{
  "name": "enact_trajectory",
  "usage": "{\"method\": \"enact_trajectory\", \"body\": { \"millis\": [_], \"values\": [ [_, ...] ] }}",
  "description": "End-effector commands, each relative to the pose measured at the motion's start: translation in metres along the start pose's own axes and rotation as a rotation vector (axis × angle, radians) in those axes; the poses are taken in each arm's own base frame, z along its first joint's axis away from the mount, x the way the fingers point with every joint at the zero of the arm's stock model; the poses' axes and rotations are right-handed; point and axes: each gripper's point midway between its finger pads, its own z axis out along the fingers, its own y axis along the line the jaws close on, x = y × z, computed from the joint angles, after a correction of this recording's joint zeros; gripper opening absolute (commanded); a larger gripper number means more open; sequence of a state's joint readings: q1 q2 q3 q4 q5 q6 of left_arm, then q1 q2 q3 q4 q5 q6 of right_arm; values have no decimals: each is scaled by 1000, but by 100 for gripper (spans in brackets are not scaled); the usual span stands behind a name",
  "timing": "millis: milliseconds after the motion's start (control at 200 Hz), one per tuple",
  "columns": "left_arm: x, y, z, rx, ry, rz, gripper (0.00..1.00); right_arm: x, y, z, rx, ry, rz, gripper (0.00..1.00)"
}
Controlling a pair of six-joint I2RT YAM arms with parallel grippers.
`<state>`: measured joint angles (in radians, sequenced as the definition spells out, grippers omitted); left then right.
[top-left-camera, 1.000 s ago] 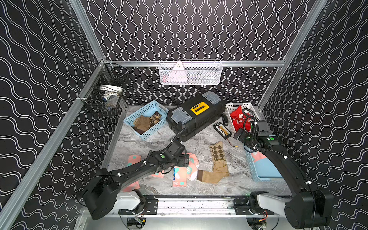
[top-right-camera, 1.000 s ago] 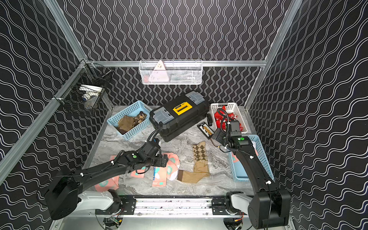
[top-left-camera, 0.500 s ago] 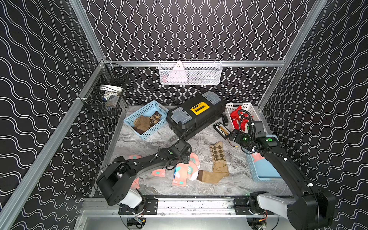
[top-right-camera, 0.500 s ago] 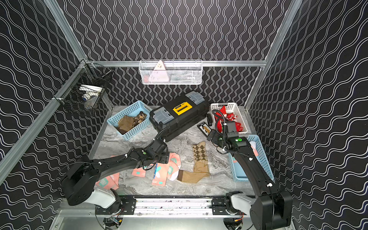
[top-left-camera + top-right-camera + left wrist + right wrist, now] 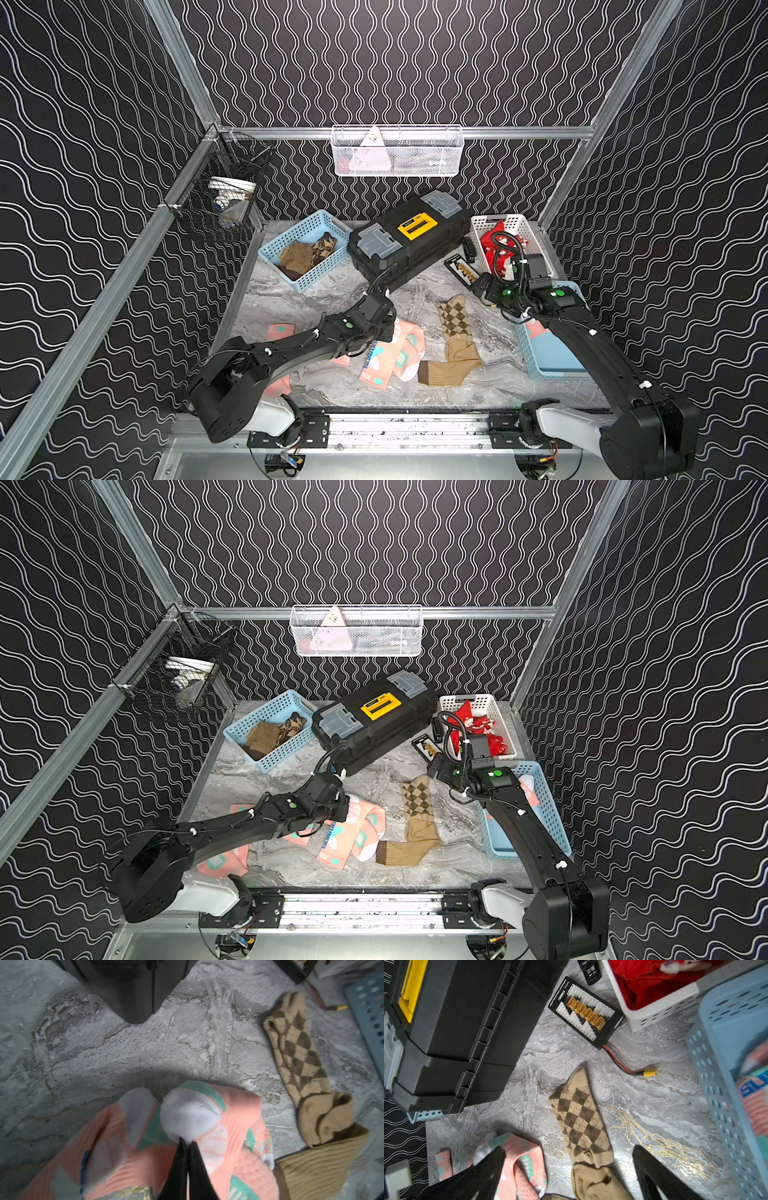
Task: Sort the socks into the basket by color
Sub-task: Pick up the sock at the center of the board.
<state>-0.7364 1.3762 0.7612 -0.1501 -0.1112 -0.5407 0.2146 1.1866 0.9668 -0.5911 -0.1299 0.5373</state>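
Left claw (image 5: 187, 1144): clamped on white patch of pink sock (image 5: 239, 1109). Right claw (image 5: 569, 1150): spread wide, near tan diamond sock (image 5: 579, 1118). Pink-sock basket (image 5: 525, 353): across bench (image 5: 316, 299) from left claw, beside right claw.

At the counter's (image 5: 316, 303) back a toolbox (image 5: 409, 239) sits between the left basket (image 5: 322, 272) and right basket (image 5: 477, 243), a third basket (image 5: 557, 361) before the latter. Before the toolbox lies a sock heap (image 5: 401, 353), a lone sock (image 5: 455, 328) just right.

In both top views, salmon-pink socks (image 5: 409, 351) lie rumpled at lower centre; a bent tan argyle sock (image 5: 455, 328) lies just right.
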Motion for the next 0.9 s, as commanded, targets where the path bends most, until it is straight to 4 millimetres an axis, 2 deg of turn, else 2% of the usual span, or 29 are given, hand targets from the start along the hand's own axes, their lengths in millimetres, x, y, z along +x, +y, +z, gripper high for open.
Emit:
{"method": "enact_trajectory", "body": {
  "millis": [0, 140, 510, 676, 811, 826, 896],
  "values": [
    [-15, -21, -15, 115, -68, 27, 0, 2, 14, 2, -70, 10, -23, 97],
    [-22, -30, -35, 176, -109, 39, 0, 14, 33, 6, -162, 60, -62, 97],
    [-47, -66, -94, 398, -242, 91, 0, 60, 110, 7, -568, 168, -223, 100],
    [-50, -74, -109, 458, -263, 95, 0, 80, 143, 3, -766, 230, -294, 100],
    [-54, -77, -116, 469, -277, 102, 0, 99, 166, -8, -903, 316, -330, 100],
    [-54, -77, -117, 470, -279, 103, 0, 108, 171, -11, -923, 341, -345, 100],
    [-57, -78, -120, 474, -286, 107, 0, 122, 181, -19, -978, 382, -375, 99]
  ]
}}
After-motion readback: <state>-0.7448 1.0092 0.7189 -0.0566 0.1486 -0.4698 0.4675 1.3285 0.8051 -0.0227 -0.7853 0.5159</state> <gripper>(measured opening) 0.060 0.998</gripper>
